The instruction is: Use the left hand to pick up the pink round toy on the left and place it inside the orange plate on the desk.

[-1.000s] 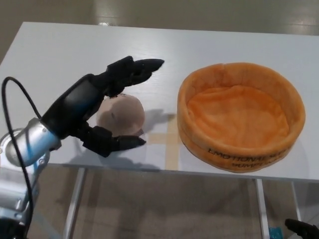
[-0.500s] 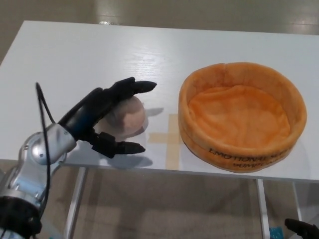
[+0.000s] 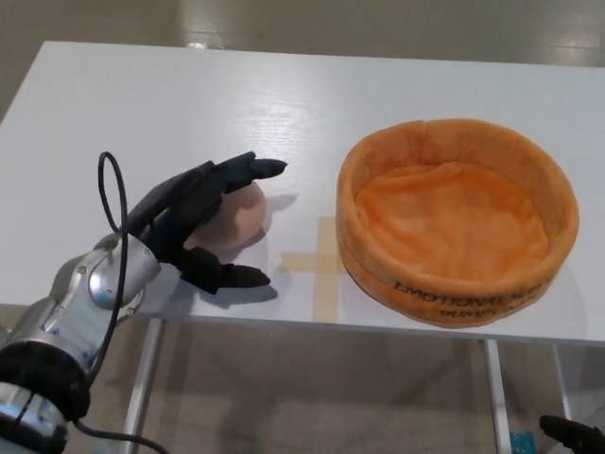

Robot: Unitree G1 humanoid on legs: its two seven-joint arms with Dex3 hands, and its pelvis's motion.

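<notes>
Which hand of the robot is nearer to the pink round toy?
Left. The left hand is cupped around the pink toy; the right hand is low at the bottom-right corner, far away.

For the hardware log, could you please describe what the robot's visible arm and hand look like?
The left hand is matte black, with a thumb and two thick, jointed fingers tapering to rounded tips. Behind it sits a glossy silver metal forearm with rounded housings and a black band lower down. A thin black cable loops up from the wrist. No markings are readable.
</notes>
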